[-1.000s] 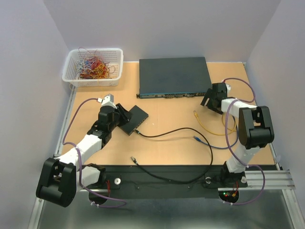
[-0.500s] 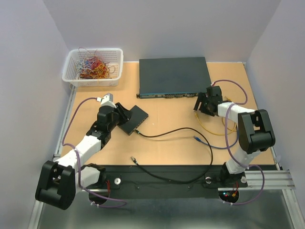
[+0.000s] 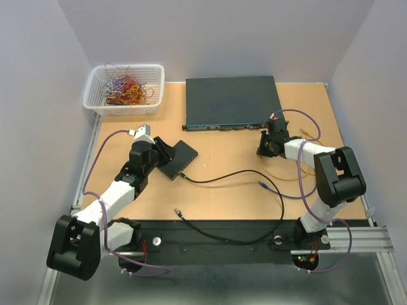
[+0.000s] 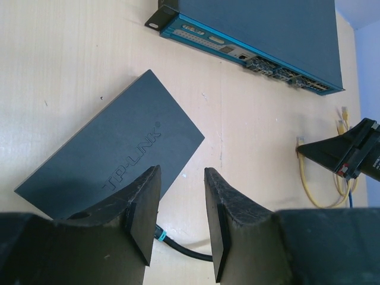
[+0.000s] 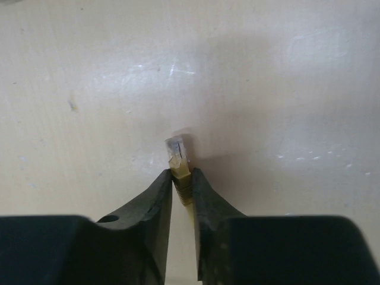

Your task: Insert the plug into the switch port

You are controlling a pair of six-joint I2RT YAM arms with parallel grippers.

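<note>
The yellow cable's clear plug (image 5: 178,151) lies on the table, and my right gripper (image 5: 182,178) is shut on the boot just behind it. From above, that gripper (image 3: 266,149) sits low, just in front of the large rack switch (image 3: 232,101), whose port row (image 4: 279,74) faces the arms. The yellow cable (image 3: 283,173) loops to its right. A small black TP-Link switch (image 3: 180,157) lies at the left with a black cable in it. My left gripper (image 4: 181,219) hovers open at its near corner, holding nothing.
A black cable (image 3: 222,175) runs from the small switch across the middle of the table to the front rail. A blue-tipped cable end (image 3: 262,185) lies near it. A white basket (image 3: 124,89) of coloured wires stands at the back left.
My right gripper has swung left from beside the large switch's corner onto the yellow plug and shut on it. The left arm has not moved.
</note>
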